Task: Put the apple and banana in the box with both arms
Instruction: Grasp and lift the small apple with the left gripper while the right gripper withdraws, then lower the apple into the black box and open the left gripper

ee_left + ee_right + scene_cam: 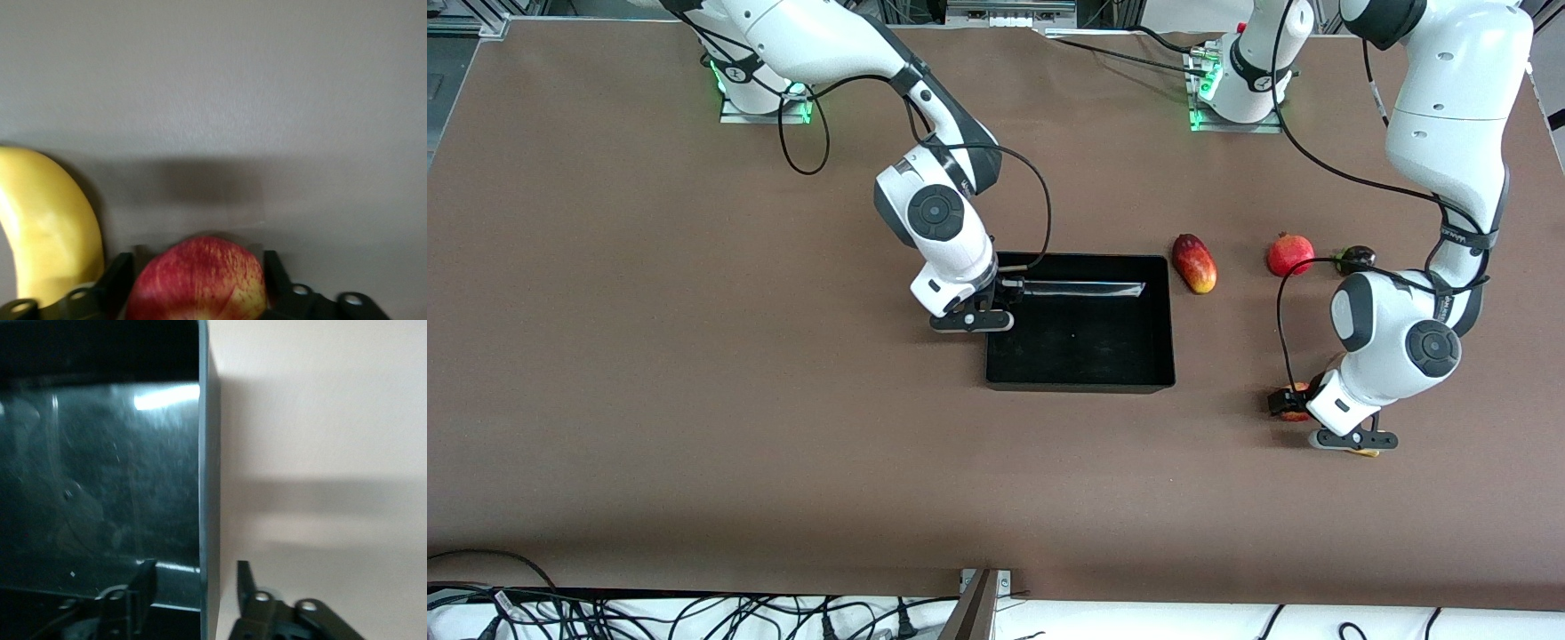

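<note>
1. The apple is seen between the 2 fingers of the left gripper, low over the table toward the left arm's end, well apart from the box; the fingers sit at both flanks of the fruit, though whether they already press on it cannot be told.
2. The apple is judged firm, smooth and rather slippery, light enough for 1 gripper; a hold across its widest part is judged best.
3. The banana lies just beside the apple; it is judged softer and easily bruised, so its middle should be taken gently.
4. The right gripper straddles the box wall at the right arm's end, 1 finger inside and 1 outside, about half open around the rim; the wall is not pinched.
5. A mango, a pomegranate and a small dark fruit lie farther from the front camera; the mango is judged nearest to the carrying path, though not squarely in it.
</note>
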Controlling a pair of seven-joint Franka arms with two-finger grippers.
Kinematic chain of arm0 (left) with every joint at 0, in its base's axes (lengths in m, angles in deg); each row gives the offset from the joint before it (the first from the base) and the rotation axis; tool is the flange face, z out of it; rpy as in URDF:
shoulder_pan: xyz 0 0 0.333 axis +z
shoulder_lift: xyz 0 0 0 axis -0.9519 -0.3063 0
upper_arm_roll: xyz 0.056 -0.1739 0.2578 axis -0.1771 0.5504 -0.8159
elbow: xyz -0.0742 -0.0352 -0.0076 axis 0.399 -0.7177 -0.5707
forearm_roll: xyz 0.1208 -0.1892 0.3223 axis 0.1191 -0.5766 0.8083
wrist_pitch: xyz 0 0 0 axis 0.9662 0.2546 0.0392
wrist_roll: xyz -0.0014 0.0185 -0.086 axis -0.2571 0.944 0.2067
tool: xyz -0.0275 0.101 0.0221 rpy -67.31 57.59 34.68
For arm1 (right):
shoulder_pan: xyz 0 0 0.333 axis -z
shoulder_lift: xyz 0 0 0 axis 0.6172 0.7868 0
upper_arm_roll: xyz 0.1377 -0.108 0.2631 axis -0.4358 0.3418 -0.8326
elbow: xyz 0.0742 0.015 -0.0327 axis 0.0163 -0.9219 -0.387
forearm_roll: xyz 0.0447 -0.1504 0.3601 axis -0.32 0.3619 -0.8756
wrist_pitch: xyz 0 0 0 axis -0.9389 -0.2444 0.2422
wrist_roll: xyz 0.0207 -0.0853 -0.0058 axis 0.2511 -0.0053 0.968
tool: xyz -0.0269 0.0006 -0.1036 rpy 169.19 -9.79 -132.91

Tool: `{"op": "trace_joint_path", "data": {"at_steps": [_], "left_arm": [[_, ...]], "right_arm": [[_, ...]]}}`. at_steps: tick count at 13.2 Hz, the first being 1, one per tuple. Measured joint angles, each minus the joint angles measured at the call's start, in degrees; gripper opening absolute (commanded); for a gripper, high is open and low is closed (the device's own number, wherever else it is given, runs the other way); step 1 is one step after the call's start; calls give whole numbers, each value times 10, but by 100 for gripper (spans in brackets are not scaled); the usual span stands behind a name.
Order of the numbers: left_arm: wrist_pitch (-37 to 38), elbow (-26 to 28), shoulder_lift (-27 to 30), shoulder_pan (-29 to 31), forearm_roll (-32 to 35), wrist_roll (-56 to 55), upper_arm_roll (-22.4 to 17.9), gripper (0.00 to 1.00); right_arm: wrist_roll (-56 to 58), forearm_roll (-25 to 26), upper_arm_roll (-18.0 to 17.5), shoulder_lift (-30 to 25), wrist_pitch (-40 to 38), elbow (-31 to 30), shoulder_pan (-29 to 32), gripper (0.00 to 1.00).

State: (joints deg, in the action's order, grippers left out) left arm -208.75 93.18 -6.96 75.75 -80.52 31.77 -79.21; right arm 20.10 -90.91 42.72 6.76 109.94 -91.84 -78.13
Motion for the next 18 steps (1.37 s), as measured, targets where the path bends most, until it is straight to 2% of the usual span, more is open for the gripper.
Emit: {"op": "trace_joint_path", "data": {"at_steps": [3, 5, 7, 8, 10, 12, 14, 18], "left_arm": [[-8, 10, 4, 0, 0, -3, 1, 0], [-1, 10, 12, -2, 0, -22, 2, 0], [71, 7, 51, -20, 0, -70, 9, 0], [121, 6, 82, -38, 0, -107, 15, 0], [189, 6, 138, -87, -1, -188, 27, 0], [215, 8, 161, -146, -1, -287, 48, 0], [216, 15, 152, -207, -1, -359, 60, 0], [177, 21, 93, -278, -1, -442, 87, 0]], "right_arm": [[14, 0, 48, -57, -84, 18, 26, 100], [58, -4, 56, -115, -152, 22, 92, 100], [121, -26, 64, -178, -241, 22, 166, 100], [158, -33, 78, -207, -286, 22, 189, 100], [224, -38, 126, -258, -359, 17, 210, 100], [261, -38, 146, -308, -400, -5, 234, 100], [295, -26, 141, -349, -408, -42, 270, 100], [311, 31, 76, -393, -408, -89, 342, 100]]}}
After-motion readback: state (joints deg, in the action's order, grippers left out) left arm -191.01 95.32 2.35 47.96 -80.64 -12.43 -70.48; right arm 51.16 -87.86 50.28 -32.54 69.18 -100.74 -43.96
